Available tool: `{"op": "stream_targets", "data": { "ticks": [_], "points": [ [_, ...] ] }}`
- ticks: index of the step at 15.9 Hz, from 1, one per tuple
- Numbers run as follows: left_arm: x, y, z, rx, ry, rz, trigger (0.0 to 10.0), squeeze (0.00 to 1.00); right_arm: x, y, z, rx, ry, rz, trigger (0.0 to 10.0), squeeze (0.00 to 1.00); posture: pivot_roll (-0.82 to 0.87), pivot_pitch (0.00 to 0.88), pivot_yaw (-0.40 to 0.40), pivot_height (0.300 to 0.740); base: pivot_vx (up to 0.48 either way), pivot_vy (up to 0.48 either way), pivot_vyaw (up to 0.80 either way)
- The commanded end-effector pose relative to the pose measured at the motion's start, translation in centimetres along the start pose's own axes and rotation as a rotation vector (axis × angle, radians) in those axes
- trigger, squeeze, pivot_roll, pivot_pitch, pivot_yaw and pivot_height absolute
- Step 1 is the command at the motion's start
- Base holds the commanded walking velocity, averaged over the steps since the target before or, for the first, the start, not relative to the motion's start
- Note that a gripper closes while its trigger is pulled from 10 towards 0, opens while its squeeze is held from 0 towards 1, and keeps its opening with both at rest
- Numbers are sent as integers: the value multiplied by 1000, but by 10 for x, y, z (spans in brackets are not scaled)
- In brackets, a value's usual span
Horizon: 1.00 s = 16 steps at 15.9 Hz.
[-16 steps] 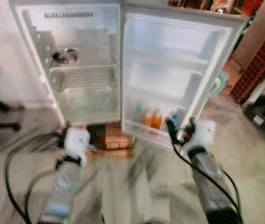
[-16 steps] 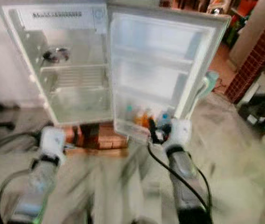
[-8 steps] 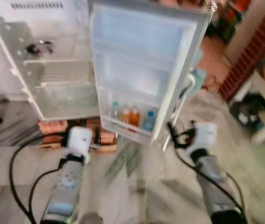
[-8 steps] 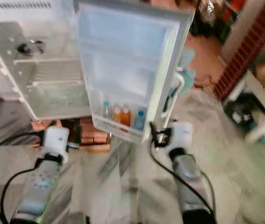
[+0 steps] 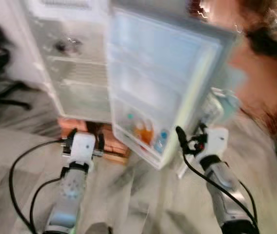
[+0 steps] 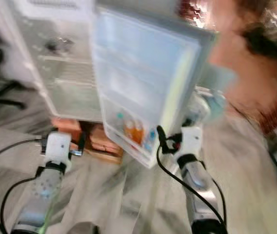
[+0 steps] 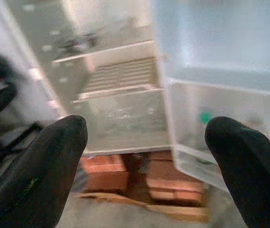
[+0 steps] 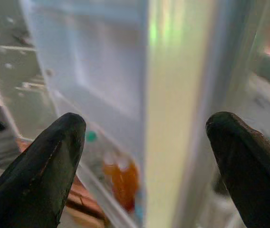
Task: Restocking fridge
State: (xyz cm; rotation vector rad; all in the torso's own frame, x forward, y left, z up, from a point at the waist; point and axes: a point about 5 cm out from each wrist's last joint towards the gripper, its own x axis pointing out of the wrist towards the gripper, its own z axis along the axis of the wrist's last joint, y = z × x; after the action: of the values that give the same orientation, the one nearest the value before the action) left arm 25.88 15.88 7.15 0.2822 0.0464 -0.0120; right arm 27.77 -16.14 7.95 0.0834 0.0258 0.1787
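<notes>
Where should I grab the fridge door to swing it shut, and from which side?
Take the fridge door by its free vertical edge, probably from the outer side. That edge stands upright straight ahead of the right gripper, whose open fingers are still short of it. It is a narrow, straight strip, and gripping there stays well away from the bottles in the lowest door shelf.

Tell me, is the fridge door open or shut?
Open. The fridge door is swung out, showing its inner shelves and bottles in the bottom rack.
</notes>
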Motion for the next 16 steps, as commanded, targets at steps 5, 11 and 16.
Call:
{"op": "stream_targets", "data": {
  "ticks": [5, 11, 16],
  "points": [
    [0, 6, -2, -12, 9, 24, 10000, 0, 5, 7, 5, 4, -24, 9, 10000, 0, 119, 60, -59, 740, 380, -289, 315],
    [-3, 1, -1, -24, 3, 7, 10000, 0, -19, 19, -9, 186, 85, 277, 10000, 0, 122, 55, -70, 740, 0, 0, 0],
    [-4, -3, -2, -21, 1, -18, 10000, 0, -78, 11, -36, 132, 446, 767, 10000, 0, 121, 58, -62, 740, 0, -52, 0]
  ]
}}
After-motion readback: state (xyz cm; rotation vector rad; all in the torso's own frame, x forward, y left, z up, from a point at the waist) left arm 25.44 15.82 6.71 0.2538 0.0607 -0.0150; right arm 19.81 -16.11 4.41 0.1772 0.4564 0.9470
